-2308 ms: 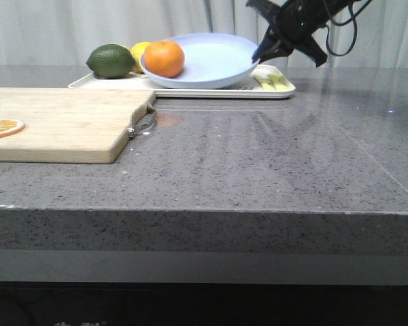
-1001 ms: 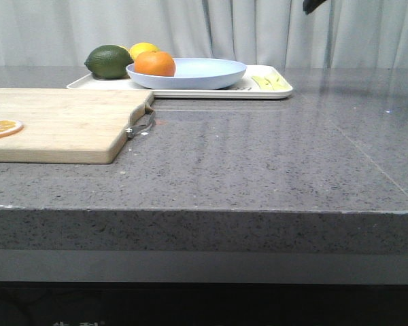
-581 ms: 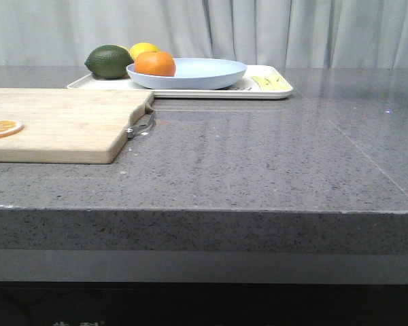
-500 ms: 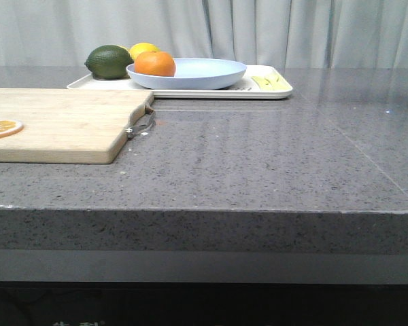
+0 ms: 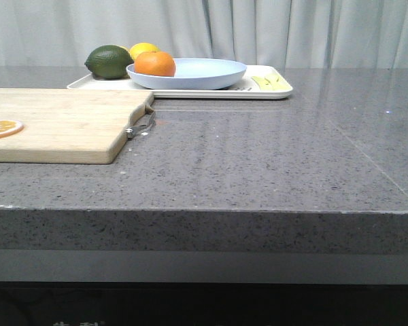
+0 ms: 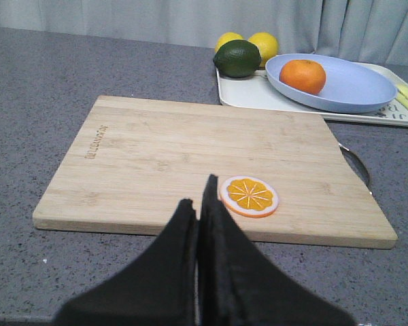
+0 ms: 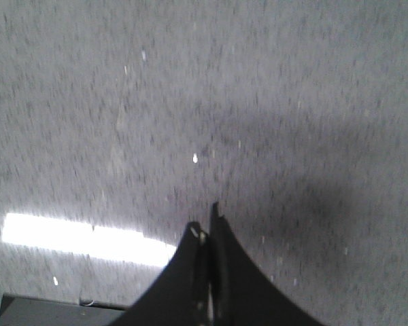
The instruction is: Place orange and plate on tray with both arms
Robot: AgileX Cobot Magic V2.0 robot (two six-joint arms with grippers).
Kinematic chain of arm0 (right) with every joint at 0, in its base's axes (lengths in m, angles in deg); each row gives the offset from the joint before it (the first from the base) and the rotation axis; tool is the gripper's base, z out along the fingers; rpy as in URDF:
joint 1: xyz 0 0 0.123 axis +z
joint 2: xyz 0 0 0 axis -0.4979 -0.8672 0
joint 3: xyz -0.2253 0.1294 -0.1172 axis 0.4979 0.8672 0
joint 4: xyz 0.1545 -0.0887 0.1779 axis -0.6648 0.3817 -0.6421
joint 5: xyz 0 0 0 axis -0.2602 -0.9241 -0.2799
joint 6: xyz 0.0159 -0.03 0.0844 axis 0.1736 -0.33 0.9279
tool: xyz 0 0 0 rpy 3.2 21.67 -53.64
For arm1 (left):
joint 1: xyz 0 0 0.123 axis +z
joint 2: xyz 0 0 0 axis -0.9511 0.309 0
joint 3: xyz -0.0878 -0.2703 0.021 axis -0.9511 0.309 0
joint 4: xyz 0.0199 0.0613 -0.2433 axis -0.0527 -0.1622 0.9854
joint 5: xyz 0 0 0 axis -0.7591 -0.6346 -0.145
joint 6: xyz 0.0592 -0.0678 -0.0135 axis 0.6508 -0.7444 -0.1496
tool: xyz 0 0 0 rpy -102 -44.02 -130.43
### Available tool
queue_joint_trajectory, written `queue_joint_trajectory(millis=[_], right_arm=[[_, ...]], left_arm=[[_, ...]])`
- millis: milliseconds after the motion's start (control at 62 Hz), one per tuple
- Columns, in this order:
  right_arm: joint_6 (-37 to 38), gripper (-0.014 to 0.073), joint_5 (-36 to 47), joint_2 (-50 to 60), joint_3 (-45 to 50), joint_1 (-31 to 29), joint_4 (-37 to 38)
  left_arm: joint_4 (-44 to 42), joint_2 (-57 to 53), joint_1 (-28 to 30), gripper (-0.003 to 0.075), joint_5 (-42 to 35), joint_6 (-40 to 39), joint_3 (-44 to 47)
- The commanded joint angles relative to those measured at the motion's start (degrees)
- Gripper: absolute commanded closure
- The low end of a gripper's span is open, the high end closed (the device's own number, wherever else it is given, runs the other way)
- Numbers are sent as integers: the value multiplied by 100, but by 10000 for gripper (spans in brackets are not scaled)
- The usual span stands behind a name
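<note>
The orange (image 5: 155,64) lies at the left side of the pale lavender-blue plate (image 5: 204,73), which rests on the white tray (image 5: 272,92) at the back of the counter. They also show in the left wrist view: the orange (image 6: 302,75), the plate (image 6: 353,88), the tray (image 6: 241,95). My left gripper (image 6: 198,200) is shut and empty, above the near edge of the wooden cutting board (image 6: 156,159). My right gripper (image 7: 205,224) is shut and empty over bare grey counter. Neither arm shows in the front view.
A dark green avocado (image 5: 109,61) and a yellow lemon (image 5: 143,49) sit on the tray's left end, pale yellow strips (image 5: 270,81) on its right end. The cutting board (image 5: 61,122) lies front left with a flat orange slice (image 5: 3,127) and a metal handle (image 5: 143,125).
The right arm, which held the tilted plate's right rim over the tray, has let it go and risen out of the front view. The plate now lies flat on the tray.
</note>
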Motion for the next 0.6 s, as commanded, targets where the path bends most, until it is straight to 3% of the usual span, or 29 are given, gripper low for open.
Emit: queue_joint_trajectory(millis=[0,387,581], right_arm=[[-112,664,782,825,803,-17,72],[-112,664,3888,3746,4364,-17,72],[-112,664,4620,5095,5447,-17,72]], left_arm=[[12,53,10,738,-468,-52,-165],[12,53,10,738,-468,-52,-165],[12,53,10,738,-468,-52,-165]])
